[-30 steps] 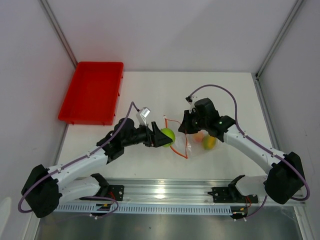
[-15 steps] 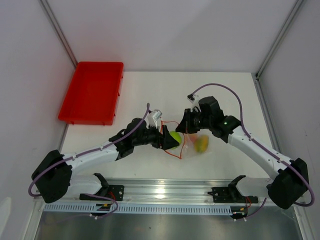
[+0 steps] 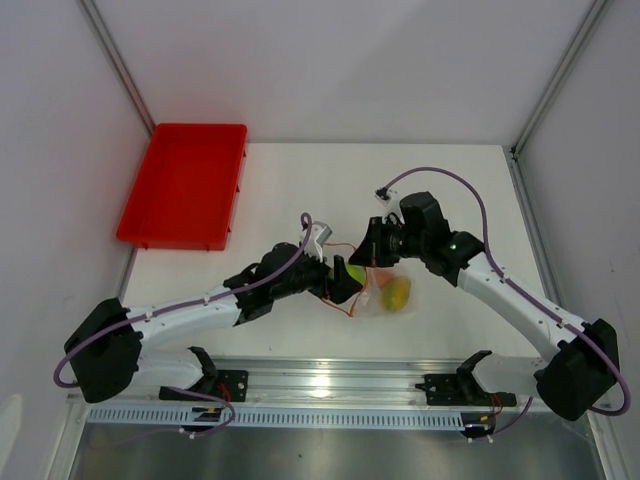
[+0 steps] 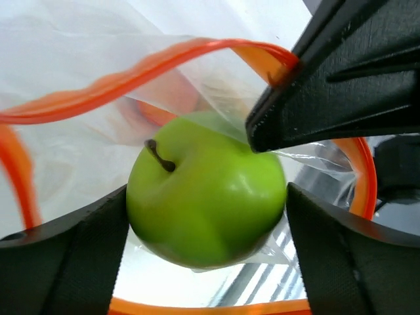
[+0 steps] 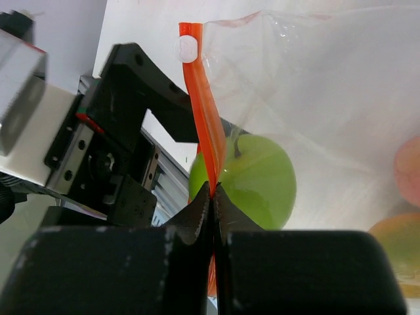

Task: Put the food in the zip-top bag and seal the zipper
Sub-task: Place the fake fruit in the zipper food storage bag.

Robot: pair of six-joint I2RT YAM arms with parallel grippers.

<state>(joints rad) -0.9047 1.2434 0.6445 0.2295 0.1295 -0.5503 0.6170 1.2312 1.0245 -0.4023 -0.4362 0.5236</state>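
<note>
White table (image 3: 300,180) between pale walls; every entry is placed against the zip-top bag (image 5: 315,85).

- green fruit (image 4: 207,197): sitting in the bag's mouth, with the zipper (image 5: 202,111) looping around it. A second ago it was hanging just left of that mouth, outside the loop. Its stem is pointing up-left in the left wrist view.

- left gripper (image 3: 350,276): reaching into the bag's opening from its left, fingers opening at both flanks of the green fruit and releasing it. Its arm is stretching further toward the bag than a second ago, the forearm running nearly straight.

- right gripper (image 5: 213,197): clenching tight on the zipper at the bag's far rim and holding the mouth up. It is staying at much the same spot over the bag. Its arm is arching in from the bag's right, wrist tipping down.

- yellow-orange fruit (image 3: 396,294): lying inside the bag, now closer to the mouth than before.

- pinkish-orange fruit (image 5: 410,170): lying inside too, above the yellow-orange fruit in the right wrist view.

- red tray (image 3: 185,185): resting well apart from the bag, off to its far left.
</note>
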